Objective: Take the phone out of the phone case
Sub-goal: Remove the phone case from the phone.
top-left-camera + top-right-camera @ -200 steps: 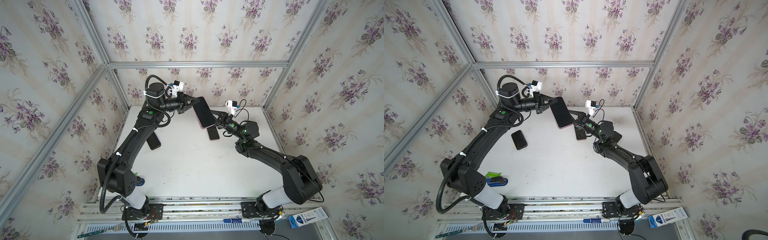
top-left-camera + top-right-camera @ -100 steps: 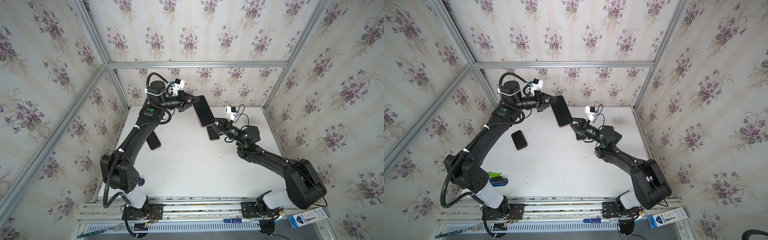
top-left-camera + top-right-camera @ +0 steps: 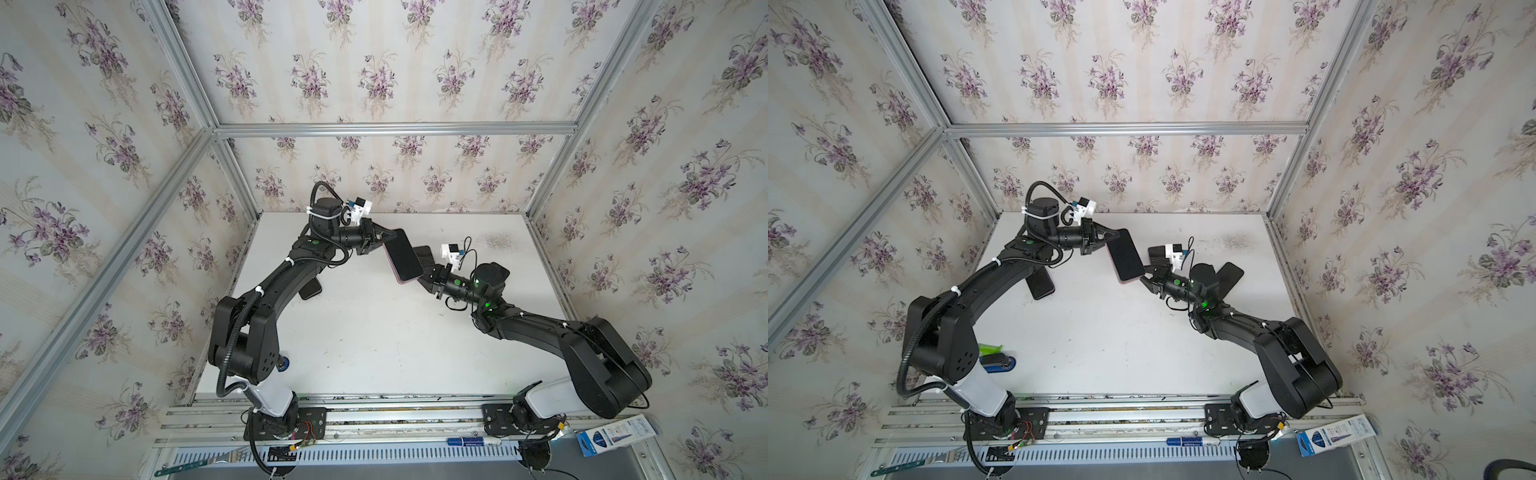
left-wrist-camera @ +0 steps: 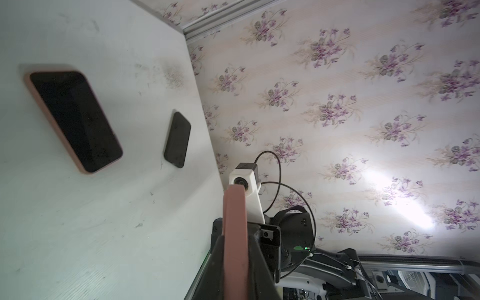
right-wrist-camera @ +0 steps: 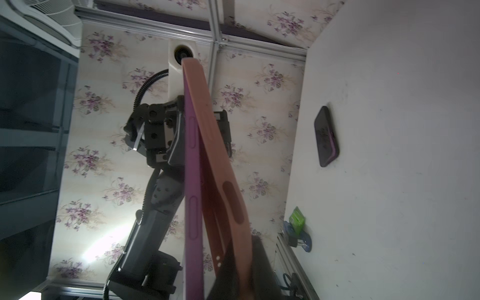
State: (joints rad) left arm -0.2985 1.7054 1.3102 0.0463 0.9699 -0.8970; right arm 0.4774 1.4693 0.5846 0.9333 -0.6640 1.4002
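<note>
A phone (image 3: 402,259) in a salmon-pink phone case hangs tilted above the table in both top views (image 3: 1127,259). My left gripper (image 3: 384,239) is shut on its upper end; the left wrist view has the case edge (image 4: 233,207) clamped between the two fingers. At the lower end my right gripper (image 3: 422,280) is shut on the case. In the right wrist view the purple phone edge (image 5: 192,181) and the salmon case (image 5: 220,181) spread apart toward my right gripper (image 5: 236,249), whose fingers (image 5: 259,259) pinch only the case lip.
Another phone in a salmon case (image 4: 74,120) lies on the white table (image 3: 374,340), with a black phone (image 4: 177,140) beside it near the right wall. A dark phone (image 3: 1040,284) lies under the left arm. A blue and green object (image 3: 994,359) sits at the front left.
My right gripper has moved down to the lower end of the held phone and shut on the case lip. The left arm has lowered the phone while staying shut.
</note>
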